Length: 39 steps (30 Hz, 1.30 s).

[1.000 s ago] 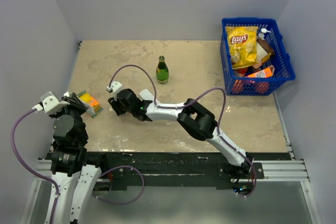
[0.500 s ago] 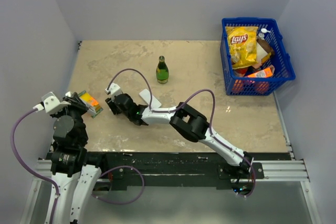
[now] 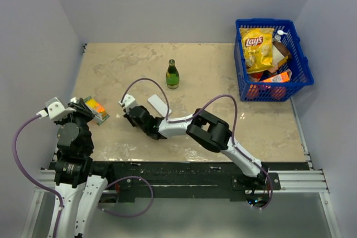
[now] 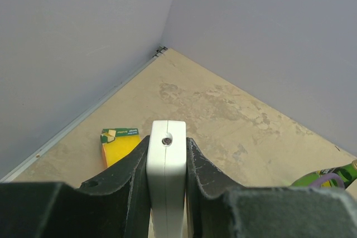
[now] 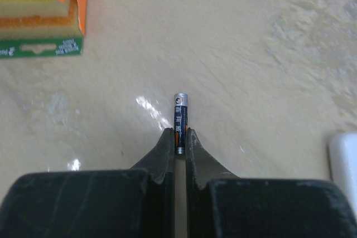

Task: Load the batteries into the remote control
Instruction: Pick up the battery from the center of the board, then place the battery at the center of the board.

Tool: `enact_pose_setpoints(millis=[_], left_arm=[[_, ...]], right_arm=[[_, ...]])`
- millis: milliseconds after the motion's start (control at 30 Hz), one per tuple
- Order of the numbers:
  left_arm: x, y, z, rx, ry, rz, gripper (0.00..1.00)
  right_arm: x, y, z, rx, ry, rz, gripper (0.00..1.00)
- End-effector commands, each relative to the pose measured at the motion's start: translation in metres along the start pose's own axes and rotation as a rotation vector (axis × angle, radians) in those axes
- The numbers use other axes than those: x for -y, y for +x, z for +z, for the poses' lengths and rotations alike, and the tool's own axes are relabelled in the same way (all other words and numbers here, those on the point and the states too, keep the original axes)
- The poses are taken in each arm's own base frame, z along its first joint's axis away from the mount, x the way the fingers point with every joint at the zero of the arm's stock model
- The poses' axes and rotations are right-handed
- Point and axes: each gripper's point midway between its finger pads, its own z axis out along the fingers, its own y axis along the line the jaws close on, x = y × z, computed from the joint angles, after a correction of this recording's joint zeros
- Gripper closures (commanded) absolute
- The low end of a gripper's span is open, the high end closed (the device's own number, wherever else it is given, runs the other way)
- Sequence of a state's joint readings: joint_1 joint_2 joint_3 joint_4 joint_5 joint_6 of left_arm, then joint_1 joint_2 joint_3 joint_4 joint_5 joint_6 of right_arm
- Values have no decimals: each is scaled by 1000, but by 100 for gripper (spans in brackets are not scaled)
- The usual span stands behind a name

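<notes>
Dark battery (image 5: 179, 122) clamped in the right jaws has shifted slightly right; left jaws still grip the remote (image 4: 166, 176).

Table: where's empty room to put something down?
Bare beige tabletop lies between the green glass bottle and the blue plastic basket, and in front of the basket. The far left corner is free too. Crowded near left: the orange-and-green box, white flat bar and right arm.
</notes>
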State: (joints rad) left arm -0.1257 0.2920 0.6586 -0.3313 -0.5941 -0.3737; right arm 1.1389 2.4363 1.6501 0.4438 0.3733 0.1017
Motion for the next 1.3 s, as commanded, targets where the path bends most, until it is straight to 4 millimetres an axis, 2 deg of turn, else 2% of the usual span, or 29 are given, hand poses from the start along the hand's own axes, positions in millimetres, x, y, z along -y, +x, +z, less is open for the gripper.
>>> enact_pose_setpoints(millis=[0,33,67,100,200,233,267,333,367,400,467,533,733,867,967,1100,1267], left_arm=[[7,-14,-1,50,36,-17,100],[9,-13,0,45,43,-15,100],[9,-13,0,45,46,-16,100],[9,-12,0,44,47,-13,100],[13,-12,-1,45,68,-13,100],[15,-11,-1,42,79,-14,100],[16,-12,-1,42,84,-14,100],[17,-11,-1,41,91,-13,100],[17,-11,-1,42,93,-14,100],[17,-11,-1,42,93,-14,100],[18,-11,-1,40,96,-13,100],[19,-10,-1,36,103,-12,100],[21,-9,0,32,111,-11,100],[22,-9,0,33,114,-11,100],[22,-8,0,32,114,-9,100],[22,-9,0,35,117,-11,100],[22,-9,0,34,118,-11,100]], right_arm=[[9,-55,-41,80,-13,-1,100],[12,-56,-50,73,-14,-2,100],[21,-65,-70,75,-4,16,100],[31,-67,-80,73,33,22,100],[63,-62,-114,27,99,56,100],[72,-53,-123,-18,113,61,100],[89,-34,-130,-68,142,93,100],[110,-25,-149,-118,191,125,100],[124,-5,-157,-163,224,152,100],[132,-7,-166,-160,243,169,100],[150,17,-182,-213,310,205,100],[159,28,-193,-236,347,241,100],[162,77,-203,-335,408,356,97],[156,94,-201,-386,400,386,96],[152,101,-200,-411,392,404,93],[149,106,-203,-436,386,422,81],[143,106,-209,-454,352,434,70]])
